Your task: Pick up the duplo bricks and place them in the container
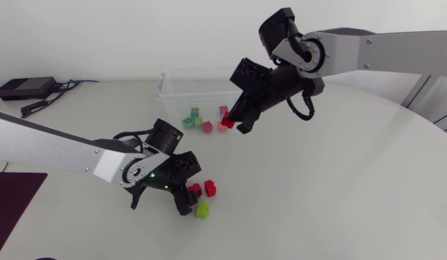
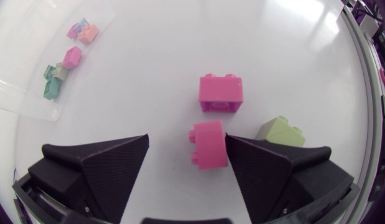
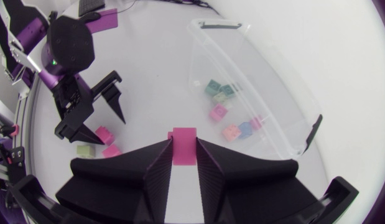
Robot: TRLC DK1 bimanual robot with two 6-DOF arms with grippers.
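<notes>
One studded pink plastic brick [image 3: 184, 154] is clamped in the right gripper [image 3: 184, 142], near the clear plastic container [image 1: 165, 81] at the table's [image 1: 339, 180] far edge. A second pink brick [image 2: 209, 144] lies tipped between the left gripper's [image 2: 187, 138] spread fingers.

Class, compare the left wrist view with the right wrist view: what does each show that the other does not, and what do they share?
Only the left wrist view: a close look at the left hand, open, with a pink brick lying between its fingers, nearer one of them.
Only the right wrist view: the right hand shut on a held brick, the left arm, and most of the container.
Both: the second pink brick and the green brick loose on the table, and sorted bricks inside the container.
</notes>
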